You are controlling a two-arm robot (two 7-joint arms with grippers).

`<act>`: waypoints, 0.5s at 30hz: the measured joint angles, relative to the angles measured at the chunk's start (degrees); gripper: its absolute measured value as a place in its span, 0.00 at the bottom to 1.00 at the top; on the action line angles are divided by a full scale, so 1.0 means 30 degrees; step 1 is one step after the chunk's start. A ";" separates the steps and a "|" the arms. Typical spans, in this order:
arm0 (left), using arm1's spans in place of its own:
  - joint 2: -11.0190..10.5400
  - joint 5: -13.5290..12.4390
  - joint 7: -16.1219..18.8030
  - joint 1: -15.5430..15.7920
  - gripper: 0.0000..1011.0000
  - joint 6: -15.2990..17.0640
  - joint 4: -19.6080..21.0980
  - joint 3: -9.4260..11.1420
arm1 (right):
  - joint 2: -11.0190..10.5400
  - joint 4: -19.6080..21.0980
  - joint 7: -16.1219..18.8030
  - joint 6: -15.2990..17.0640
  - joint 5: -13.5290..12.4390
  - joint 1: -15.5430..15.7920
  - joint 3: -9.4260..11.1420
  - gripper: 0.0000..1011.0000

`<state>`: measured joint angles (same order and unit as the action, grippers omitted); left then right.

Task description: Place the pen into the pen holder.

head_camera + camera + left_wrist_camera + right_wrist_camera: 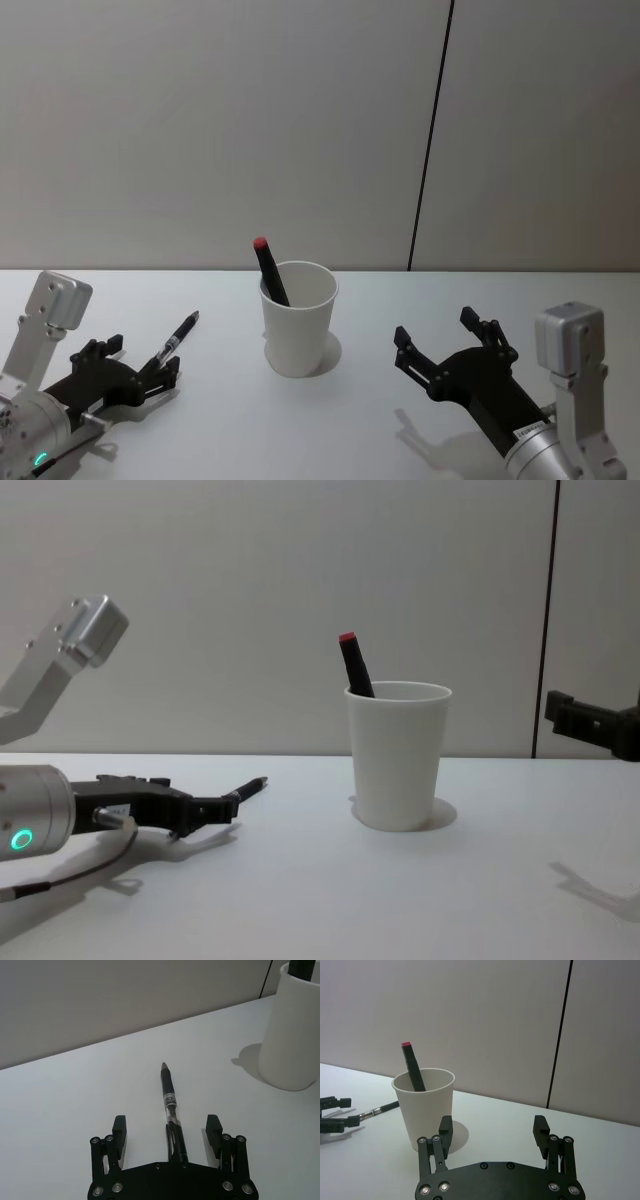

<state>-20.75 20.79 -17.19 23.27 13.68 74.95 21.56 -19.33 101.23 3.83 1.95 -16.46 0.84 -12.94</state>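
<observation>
Pen [180, 336] lies on the left half of the desk [330, 430], about midway between the front and back edges. Its long axis runs from the left claw [140, 360] toward the back edge and a little rightward — well left of the pen holder [298, 330].

That line-up is what the pick-up turns on. In the left wrist view the pen [170, 1105] runs straight out from the palm, in line with the claw's reach. Its rear end sits between the two fingers [119, 1132] and its tip is well beyond them. The left claw [166, 1127] is spread wide, with a gap on each side of the barrel, so it straddles the pen without gripping it. My judgement is that closing where it stands would catch the rear part, leaving most of the length sticking out ahead.

To the right, near the desk's middle, the white cup stands upright with a dark marker [270, 272], red at the top, leaning inside.

Farther right, the right claw [435, 328] hangs wide and empty above the desk's right half — well apart from the pen, so the left arm is the nearer.
</observation>
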 joint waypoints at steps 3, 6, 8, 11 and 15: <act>0.0064 0.0001 -0.0030 -0.0017 0.99 -0.0049 -0.0165 -0.0062 | 0.0000 0.0000 -0.0001 0.0001 0.0000 -0.0001 0.0001 0.99; 0.0123 0.0000 -0.0066 -0.0024 0.99 -0.0055 -0.0310 -0.0112 | 0.0000 -0.0001 0.0000 0.0000 0.0000 -0.0001 0.0000 0.99; 0.0163 -0.0005 -0.0102 -0.0027 0.99 -0.0055 -0.0396 -0.0146 | 0.0001 0.0000 -0.0001 0.0000 0.0001 -0.0001 0.0000 0.99; 0.0208 -0.0016 -0.0141 -0.0029 0.99 -0.0055 -0.0490 -0.0178 | 0.0000 -0.0001 -0.0001 0.0000 0.0001 -0.0001 0.0000 0.99; 0.0267 -0.0028 -0.0202 -0.0032 0.99 -0.0057 -0.0581 -0.0228 | 0.0000 -0.0001 -0.0001 0.0001 0.0001 -0.0001 0.0000 0.99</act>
<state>-19.96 20.71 -17.79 23.17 13.51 73.21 20.88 -19.33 101.22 3.83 1.95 -16.46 0.84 -12.94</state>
